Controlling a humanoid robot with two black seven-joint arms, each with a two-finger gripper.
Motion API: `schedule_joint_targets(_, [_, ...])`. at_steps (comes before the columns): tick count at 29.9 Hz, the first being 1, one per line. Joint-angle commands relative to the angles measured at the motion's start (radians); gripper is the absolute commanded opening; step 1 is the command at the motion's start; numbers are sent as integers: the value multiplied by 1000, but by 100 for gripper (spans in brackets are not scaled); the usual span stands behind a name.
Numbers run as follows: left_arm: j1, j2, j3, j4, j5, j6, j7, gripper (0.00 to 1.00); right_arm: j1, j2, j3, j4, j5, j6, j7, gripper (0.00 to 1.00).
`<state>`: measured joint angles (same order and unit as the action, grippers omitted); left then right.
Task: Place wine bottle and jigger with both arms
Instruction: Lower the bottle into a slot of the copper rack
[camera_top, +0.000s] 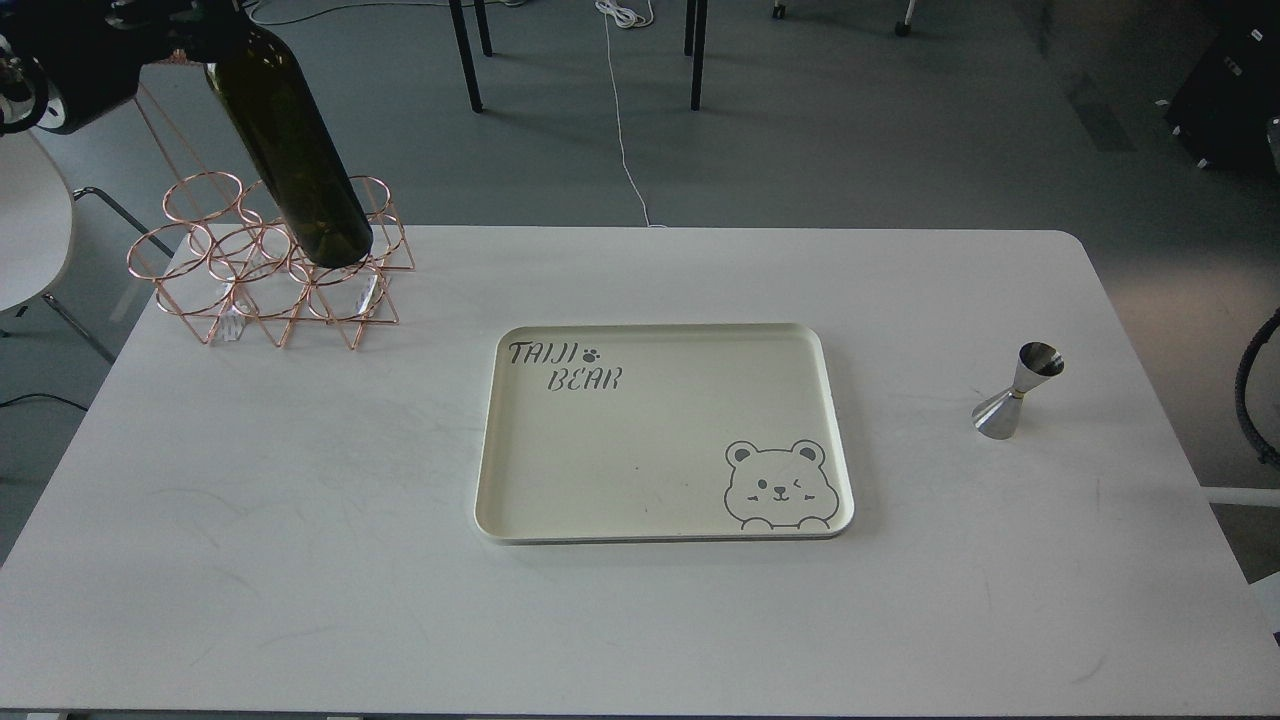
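Note:
The dark olive-green wine bottle (295, 150) hangs tilted in the air at the far left, its base over the copper wire rack (190, 292). My left gripper (188, 18) holds its neck at the top left corner; the neck is mostly hidden by the gripper. The steel jigger (1020, 390) stands upright on the white table (300, 520) at the right, untouched. My right gripper is out of view; only a black cable (1250, 390) shows at the right edge.
A cream tray (660, 333) printed with a bear and "TAIJI BEAR" lies at the table's middle with nothing on it. A white chair (25, 230) stands left of the table. Chair legs and cables lie on the floor behind.

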<state>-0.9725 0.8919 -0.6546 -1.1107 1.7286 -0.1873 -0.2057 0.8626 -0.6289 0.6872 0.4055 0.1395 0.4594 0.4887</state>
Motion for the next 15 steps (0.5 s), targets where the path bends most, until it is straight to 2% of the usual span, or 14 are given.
schedule_joint_targets(1, [1,-1,13,0,0,6,0,13,0,0,0,-1,0,1,0,95])
schedule_joint_targets(15, [-15,10,13,2,2,8,-3,13,0,0,0,-1,0,1,0,95])
